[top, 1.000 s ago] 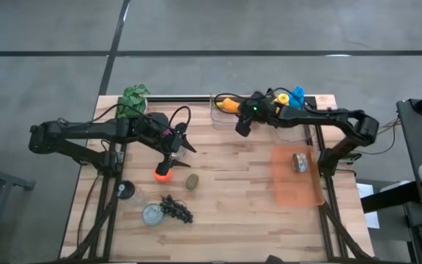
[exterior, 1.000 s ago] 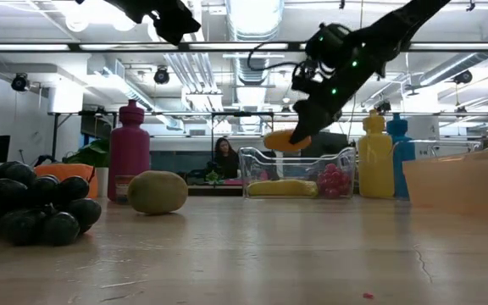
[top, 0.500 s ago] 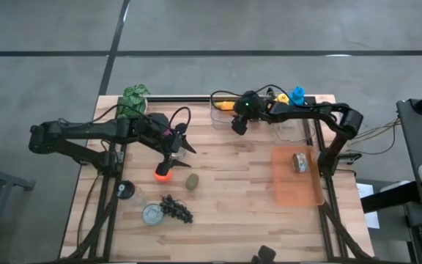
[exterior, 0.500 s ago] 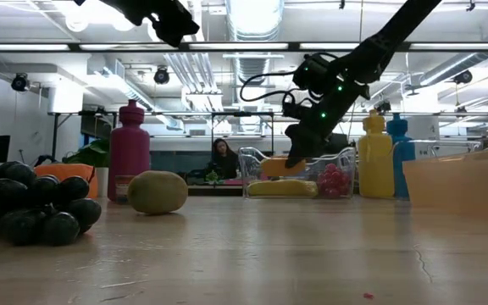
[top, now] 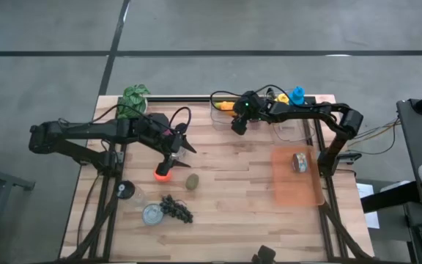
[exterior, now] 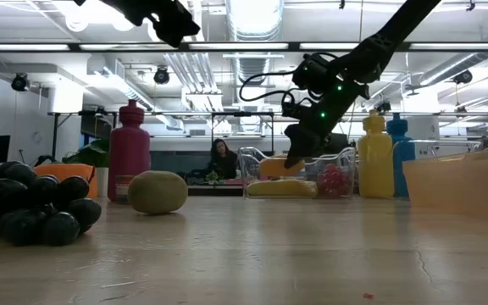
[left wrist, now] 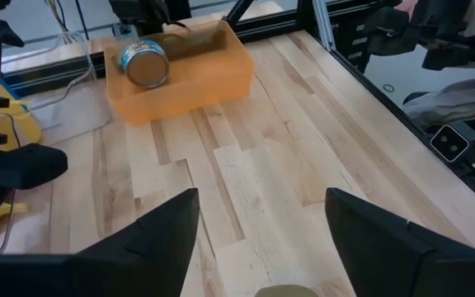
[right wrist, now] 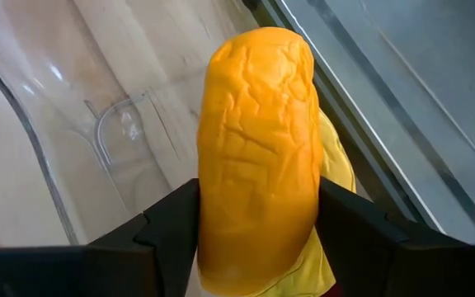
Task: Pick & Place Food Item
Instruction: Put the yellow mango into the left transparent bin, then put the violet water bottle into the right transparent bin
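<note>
Bread roll (right wrist: 258, 157), orange-yellow and elongated, is gripped between the two dark fingers (right wrist: 171, 227) of the right gripper (top: 239, 122), as shown in the right wrist view. In the high view it is placed at upper centre of the frame, over the clear plastic bin (top: 222, 117) at the table's far edge. A yellow item (exterior: 281, 188) and a red fruit cluster (exterior: 332, 180) are seen inside the bin in the low view. Left gripper (top: 179, 147) is held above the wooden table (top: 233, 191) at centre left of the high view, fingers spread and holding nothing. Kiwi (top: 193, 181), orange-capped item (top: 163, 174) and dark grapes (top: 176, 209) are laid out below it in that frame. Orange tray (top: 297, 192) at right carries a tin can (top: 299, 162). Yellow bottle (exterior: 376, 156) and blue bottle (exterior: 399, 142) are stood beside the bin; a magenta bottle (exterior: 130, 149) is stood at left in the low view.
</note>
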Controlling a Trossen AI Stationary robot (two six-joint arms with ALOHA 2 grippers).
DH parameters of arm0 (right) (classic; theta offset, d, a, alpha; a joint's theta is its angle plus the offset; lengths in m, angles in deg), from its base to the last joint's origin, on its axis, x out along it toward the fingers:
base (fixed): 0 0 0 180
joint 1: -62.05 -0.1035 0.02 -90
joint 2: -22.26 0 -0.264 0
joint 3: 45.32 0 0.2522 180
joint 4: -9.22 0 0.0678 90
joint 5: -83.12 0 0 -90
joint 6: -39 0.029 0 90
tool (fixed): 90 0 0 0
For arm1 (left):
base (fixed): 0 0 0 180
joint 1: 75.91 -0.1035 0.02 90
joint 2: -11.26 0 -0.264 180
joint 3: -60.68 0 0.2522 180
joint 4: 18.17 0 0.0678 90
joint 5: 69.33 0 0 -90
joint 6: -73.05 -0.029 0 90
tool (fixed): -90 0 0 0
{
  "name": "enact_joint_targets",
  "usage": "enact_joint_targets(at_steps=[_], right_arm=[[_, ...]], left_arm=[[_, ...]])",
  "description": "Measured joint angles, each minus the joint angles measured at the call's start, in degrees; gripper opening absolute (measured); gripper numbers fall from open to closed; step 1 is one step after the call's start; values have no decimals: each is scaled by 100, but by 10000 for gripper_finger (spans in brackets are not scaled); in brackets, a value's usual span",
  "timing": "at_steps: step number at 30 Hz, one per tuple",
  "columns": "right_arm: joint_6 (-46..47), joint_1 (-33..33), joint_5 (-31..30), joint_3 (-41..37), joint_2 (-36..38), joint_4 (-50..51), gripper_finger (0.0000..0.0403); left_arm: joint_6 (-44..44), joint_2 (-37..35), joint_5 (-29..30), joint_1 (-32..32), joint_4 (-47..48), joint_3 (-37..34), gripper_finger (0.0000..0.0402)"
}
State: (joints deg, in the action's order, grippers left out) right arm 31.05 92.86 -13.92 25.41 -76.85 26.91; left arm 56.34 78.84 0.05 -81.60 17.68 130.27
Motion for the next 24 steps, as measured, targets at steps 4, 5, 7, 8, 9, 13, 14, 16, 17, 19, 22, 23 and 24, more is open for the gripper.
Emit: enact_joint_targets(at_steps=[4, 5, 7, 8, 9, 13, 14, 16, 17, 19, 22, 23, 24], right_arm=[[0, 0, -3, 0, 0, 0, 235], [-4, 0, -3, 0, 0, 0, 239], [-13, 0, -10, 0, 0, 0, 248], [-16, 0, -17, 0, 0, 0, 252], [-18, -1, -20, 0, 0, 0, 256], [-20, -4, -60, -2, 0, 2, 273], [-9, -4, -60, -2, 0, 2, 277], [24, -4, -58, -2, 0, 2, 284], [22, -4, -58, -3, 2, 2, 288], [22, -4, -58, -6, 13, 6, 294], [24, -8, -55, -16, 125, 37, 302], [24, -20, -56, -17, 194, 35, 303], [26, -20, -49, -17, 286, 35, 305]], left_arm=[[0, 0, 0, 2, 0, 2, 275], [0, 0, 0, 0, 0, 2, 276], [0, 0, 0, 0, 0, 2, 277], [0, 0, 0, 2, 0, 2, 277], [0, 0, 0, 2, 0, 2, 277], [2, 0, 0, 0, 0, 2, 273], [2, 0, 0, 2, 2, 2, 271], [2, 0, 0, 1, 2, 2, 268], [2, 0, 0, 0, 1, 2, 266], [2, 0, 0, 1, 2, 2, 263], [7, 0, 0, 0, 2, 4, 259], [12, 0, 0, 2, 2, 4, 258], [15, 0, 0, 1, 2, 4, 256]])
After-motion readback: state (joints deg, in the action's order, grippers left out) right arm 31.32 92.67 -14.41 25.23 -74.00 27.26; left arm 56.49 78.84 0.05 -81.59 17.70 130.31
